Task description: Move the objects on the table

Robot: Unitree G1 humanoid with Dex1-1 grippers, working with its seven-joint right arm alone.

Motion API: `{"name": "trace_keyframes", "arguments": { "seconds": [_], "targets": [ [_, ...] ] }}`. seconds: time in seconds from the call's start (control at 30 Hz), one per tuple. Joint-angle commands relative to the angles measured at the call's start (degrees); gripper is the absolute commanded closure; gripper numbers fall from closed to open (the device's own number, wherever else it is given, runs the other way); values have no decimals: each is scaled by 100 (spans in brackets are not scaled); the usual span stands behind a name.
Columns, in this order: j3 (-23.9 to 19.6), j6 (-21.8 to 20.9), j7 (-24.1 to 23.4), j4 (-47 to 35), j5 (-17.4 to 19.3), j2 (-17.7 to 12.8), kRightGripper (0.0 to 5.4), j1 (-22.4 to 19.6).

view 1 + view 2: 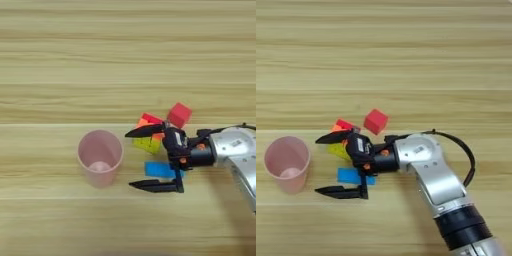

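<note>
Open hand [135, 160] beside one pink cup [100, 157], two cubes, one blue bar [159, 169].

On the desk [60, 60] the cup [100, 157] stands left. Right of it lies the puzzle cube [149, 140], the small cube [179, 115] behind-right, the flat bar [159, 169] in front.

The cup [100, 157] is see-through pink. The puzzle cube [149, 136] shows red, orange and yellow faces. The small cube [179, 115] is red, the bar [159, 169] blue, the table [125, 55] pale streaked wood.
</note>
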Motion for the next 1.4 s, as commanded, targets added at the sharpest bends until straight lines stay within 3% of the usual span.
{"name": "trace_keyframes", "arguments": {
  "seconds": [0.03, 1.3, 1.4],
  "targets": [
    [-53, -121, -352, -69, -51, 87, 3, -471],
    [584, -245, -660, 252, -405, 853, 3, -891],
    [587, -254, -659, 271, -379, 896, 34, -892]
  ]
}}
